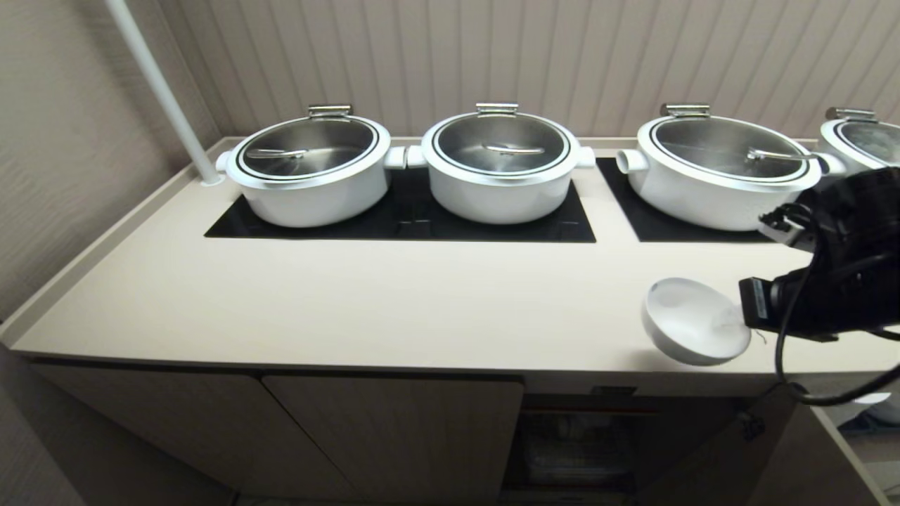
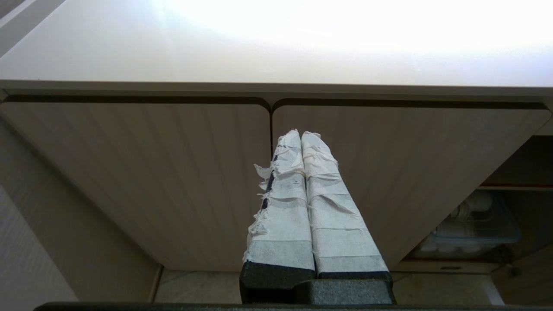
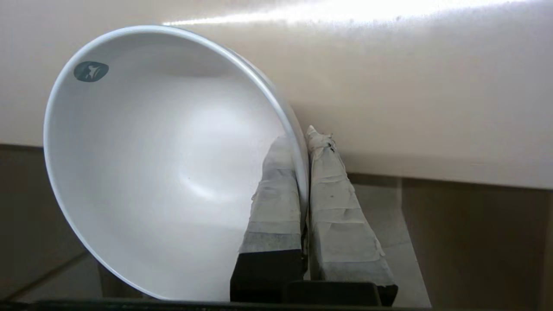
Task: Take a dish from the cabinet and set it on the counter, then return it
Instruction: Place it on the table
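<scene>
The dish (image 1: 692, 320) is a small white bowl, tilted on its side over the front right part of the beige counter (image 1: 394, 295). My right gripper (image 3: 302, 138) is shut on the dish (image 3: 164, 164), with one taped finger inside the rim and one outside. The black right arm (image 1: 837, 274) reaches in from the right edge. Below the counter, the cabinet (image 1: 394, 429) shows closed doors and an open compartment (image 1: 583, 443). My left gripper (image 2: 301, 134) is shut and empty, parked low in front of the cabinet doors (image 2: 173, 172).
Three large white lidded pots (image 1: 309, 169) (image 1: 500, 165) (image 1: 717, 172) stand on black cooktop panels (image 1: 401, 218) at the back, with part of another at far right. A white pole (image 1: 162, 91) rises at the back left. A clear container with white dishes (image 2: 475, 224) sits in the open compartment.
</scene>
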`<state>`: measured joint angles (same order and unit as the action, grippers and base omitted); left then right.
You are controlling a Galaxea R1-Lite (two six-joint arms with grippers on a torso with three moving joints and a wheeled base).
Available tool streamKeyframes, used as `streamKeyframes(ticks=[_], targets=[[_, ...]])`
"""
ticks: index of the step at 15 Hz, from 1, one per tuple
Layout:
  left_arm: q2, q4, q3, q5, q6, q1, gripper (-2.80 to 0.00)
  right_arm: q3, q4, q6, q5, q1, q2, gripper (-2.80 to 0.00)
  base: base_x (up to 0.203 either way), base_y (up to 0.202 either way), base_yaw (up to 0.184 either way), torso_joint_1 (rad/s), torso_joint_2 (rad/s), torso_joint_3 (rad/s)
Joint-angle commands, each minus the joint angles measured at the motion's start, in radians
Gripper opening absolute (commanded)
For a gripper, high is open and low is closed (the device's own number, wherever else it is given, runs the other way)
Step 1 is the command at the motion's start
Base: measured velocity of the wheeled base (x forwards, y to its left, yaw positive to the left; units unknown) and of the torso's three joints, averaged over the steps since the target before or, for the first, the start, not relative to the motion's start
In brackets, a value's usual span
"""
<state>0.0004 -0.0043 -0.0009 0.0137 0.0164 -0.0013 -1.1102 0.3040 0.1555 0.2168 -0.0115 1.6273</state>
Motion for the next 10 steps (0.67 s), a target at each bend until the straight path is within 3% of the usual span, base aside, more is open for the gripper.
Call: streamKeyframes(ticks=[1, 10], targets=[[0.000, 0.000, -0.001, 0.000, 0.000, 0.000, -2.80, -0.073, 0.003, 0.019, 0.001, -0.004, 0.119, -2.80, 0.000, 0.000, 0.000, 0.000, 0.00, 0.000], [0.000, 0.000, 0.000, 0.000, 0.000, 0.000, -2.80, -0.408, 0.085, 0.060, -0.001, -0.016, 0.351, -2.80, 0.000, 0.000, 0.000, 0.000, 0.00, 0.000]])
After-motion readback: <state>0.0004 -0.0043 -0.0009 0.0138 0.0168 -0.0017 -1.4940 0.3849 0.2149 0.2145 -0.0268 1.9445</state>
